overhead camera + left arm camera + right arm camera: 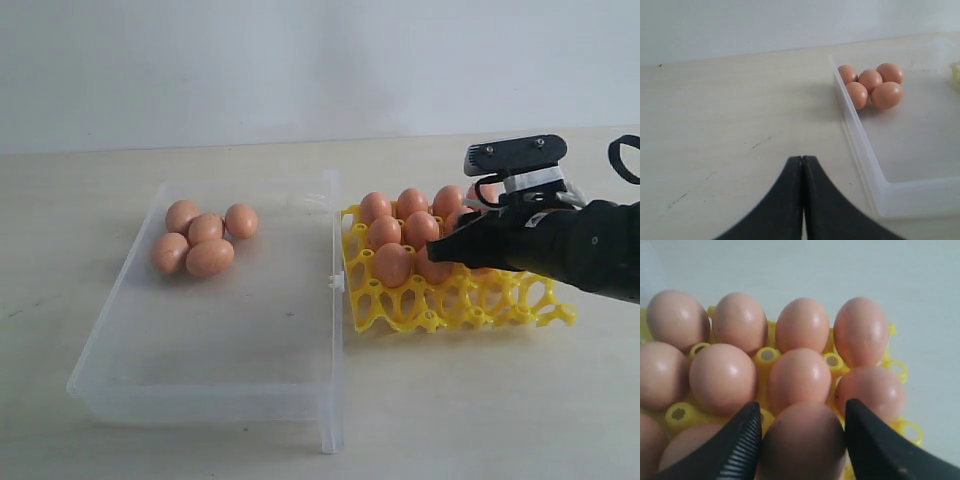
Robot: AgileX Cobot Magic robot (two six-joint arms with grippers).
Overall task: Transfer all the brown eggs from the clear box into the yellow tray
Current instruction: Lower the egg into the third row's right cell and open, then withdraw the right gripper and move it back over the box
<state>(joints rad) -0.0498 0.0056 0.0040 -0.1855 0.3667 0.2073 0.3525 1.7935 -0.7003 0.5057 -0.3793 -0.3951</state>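
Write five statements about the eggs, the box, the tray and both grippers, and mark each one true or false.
1. Five brown eggs lie in the clear box. True.
2. The left gripper holds an egg. False: it is shut on nothing, over the bare table beside the box.
3. The right gripper has its jaws against either side of one egg at the yellow tray. True.
4. The eggs in the box are spread along all its walls. False: they are bunched in one corner.
5. The tray stands inside the box. False: it stands outside, next to the wall with the white clasp.
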